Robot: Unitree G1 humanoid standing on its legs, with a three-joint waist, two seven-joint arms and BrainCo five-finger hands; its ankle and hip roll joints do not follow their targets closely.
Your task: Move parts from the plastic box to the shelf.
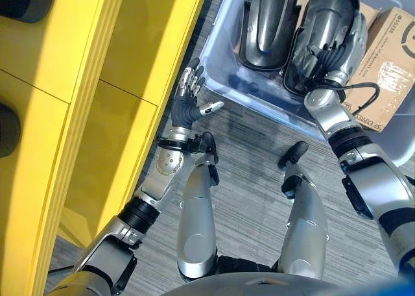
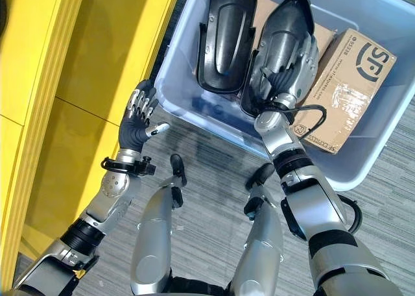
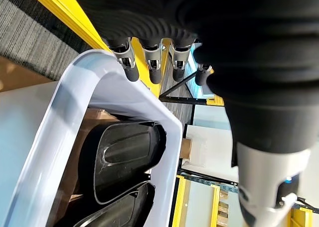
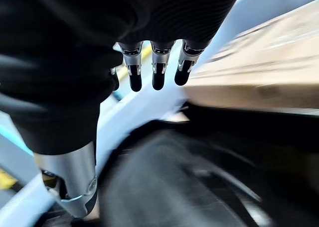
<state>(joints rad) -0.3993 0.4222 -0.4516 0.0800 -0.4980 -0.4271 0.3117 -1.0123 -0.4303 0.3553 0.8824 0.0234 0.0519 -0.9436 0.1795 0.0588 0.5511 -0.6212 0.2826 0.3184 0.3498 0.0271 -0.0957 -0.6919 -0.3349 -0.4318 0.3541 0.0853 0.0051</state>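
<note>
A translucent blue-grey plastic box [image 2: 214, 124] stands on the floor and holds two dark moulded parts side by side. My right hand [image 2: 277, 83] is inside the box, over the near end of the right part [image 2: 290, 23], with its fingers [image 4: 157, 72] straight and open above the dark surface [image 4: 174, 187]. The left part [image 2: 227, 36] lies untouched beside it. My left hand [image 1: 188, 104] is open with its fingers spread, just outside the box's near left corner [image 3: 65, 112], beside the yellow shelf [image 1: 65, 114]. It holds nothing.
A brown cardboard box [image 2: 347, 82] lies in the plastic box to the right of the parts. The yellow shelf runs down the whole left side. Grey striped carpet [image 2: 214, 179] covers the floor between shelf and box.
</note>
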